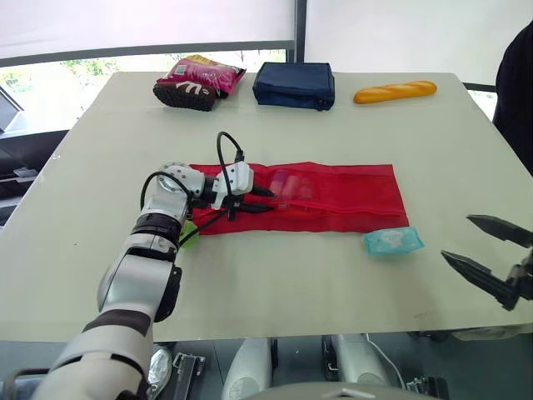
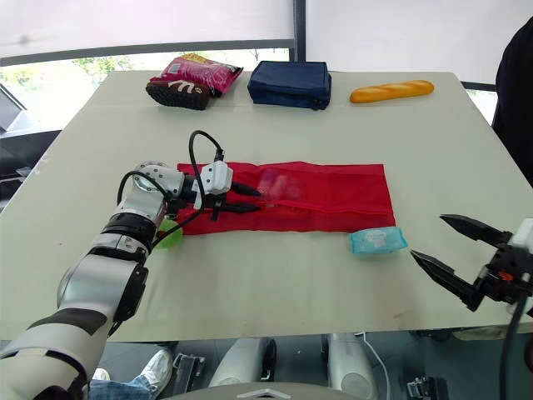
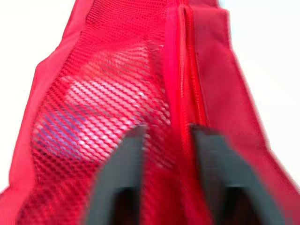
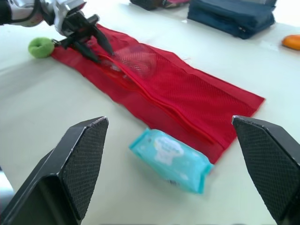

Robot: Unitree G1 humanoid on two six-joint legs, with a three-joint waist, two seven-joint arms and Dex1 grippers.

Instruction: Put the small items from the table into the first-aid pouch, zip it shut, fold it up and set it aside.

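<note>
left wrist view: the left gripper sits narrowly parted astride the zip of the red pouch, flat mid-table. the right gripper hangs wide near the tissue pack. zipping now risks shutting that pack out, or bunching the unheld pouch.

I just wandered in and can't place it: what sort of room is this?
Likely a robot test room beside a window: a plain pale table laid with practice props, such as a red mesh pouch, a bread loaf and a snack bag.
</note>
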